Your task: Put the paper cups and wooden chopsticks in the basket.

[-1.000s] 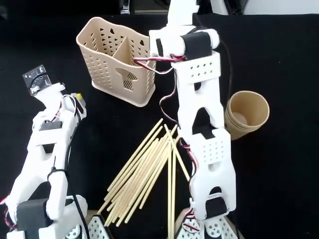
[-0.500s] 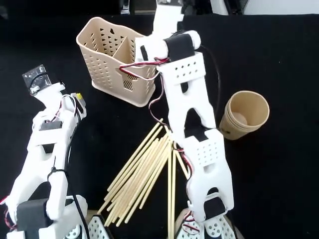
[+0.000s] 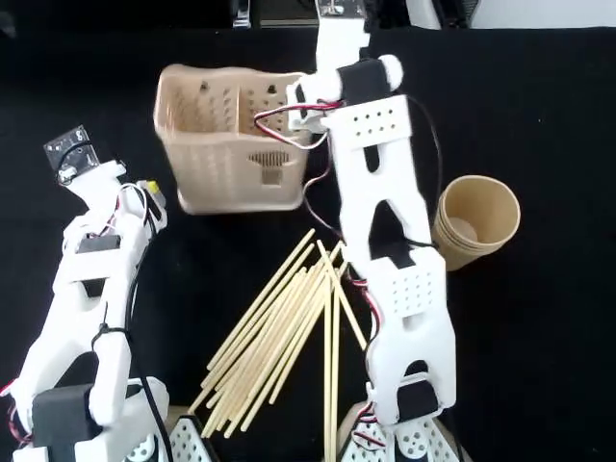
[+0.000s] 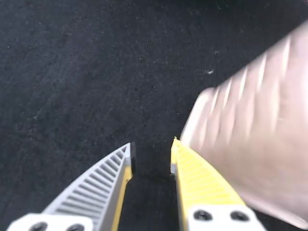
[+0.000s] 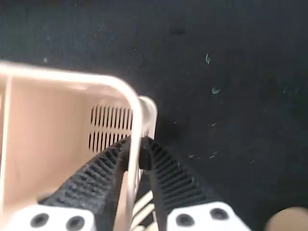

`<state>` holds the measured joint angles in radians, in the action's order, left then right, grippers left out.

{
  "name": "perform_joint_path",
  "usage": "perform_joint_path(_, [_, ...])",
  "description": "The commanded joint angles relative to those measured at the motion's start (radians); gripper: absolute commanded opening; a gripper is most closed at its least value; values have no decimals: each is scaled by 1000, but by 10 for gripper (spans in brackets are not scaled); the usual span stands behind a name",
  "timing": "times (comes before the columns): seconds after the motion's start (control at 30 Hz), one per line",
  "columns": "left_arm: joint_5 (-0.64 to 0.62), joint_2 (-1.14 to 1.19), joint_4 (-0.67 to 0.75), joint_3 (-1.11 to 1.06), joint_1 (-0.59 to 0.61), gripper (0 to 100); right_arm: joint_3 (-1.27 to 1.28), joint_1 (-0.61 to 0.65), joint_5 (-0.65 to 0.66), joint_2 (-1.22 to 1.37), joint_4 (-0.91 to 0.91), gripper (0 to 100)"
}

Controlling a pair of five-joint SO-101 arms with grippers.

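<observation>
There is one basket (image 3: 221, 178), one nested stack of cups (image 3: 476, 223), and one loose pile of chopsticks (image 3: 274, 332). Several cup rims show in the stack, but the exact count cannot be made out. There are roughly a dozen chopsticks; where they overlap they cannot be counted surely. The basket has a divider that splits it into two compartments, and no cups or chopsticks can be seen in it.

The basket sits at the far middle of the black table (image 3: 539, 115), its long slotted side facing the near edge. The cups stand upright to the right, well apart from the basket, with the open mouth up toward the camera. The chopsticks fan out on the near middle of the table, between the two arm bases and beside the right arm (image 3: 385, 221).

The right gripper (image 5: 136, 142) is pinched on the basket's (image 5: 62, 134) end wall at a corner, with one dark finger inside the rim and the other outside, both pressed against the plastic.

The left gripper (image 4: 151, 144) hangs over bare table with its fingers a narrow gap apart and nothing between them. The basket (image 4: 260, 144) lies just beside its yellow finger; whether they touch cannot be told. The left arm (image 3: 91, 279) stands at the table's left side.
</observation>
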<state>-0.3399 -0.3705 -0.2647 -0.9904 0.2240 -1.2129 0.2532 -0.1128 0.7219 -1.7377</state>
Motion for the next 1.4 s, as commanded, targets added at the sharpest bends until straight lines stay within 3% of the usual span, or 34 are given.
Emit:
perform_joint_path(0.0, [0,-31,-2,5,10,148,1,-55,193,-58,8,12])
perform_joint_path(0.13, [-5,-32,-2,7,28,148,2,-66,322,-56,-23,12])
perform_joint_path(0.47, [-6,-28,-2,12,51,148,-5,-58,226,-62,-26,15])
perform_joint_path(0.77, [-6,-28,0,10,50,148,7,-63,227,-186,-29,13])
perform_joint_path(1.03, [-6,-28,0,8,50,148,311,-52,229,-321,-9,15])
perform_joint_path(1.37, [-3,-28,0,7,50,148,351,-52,192,-321,40,18])
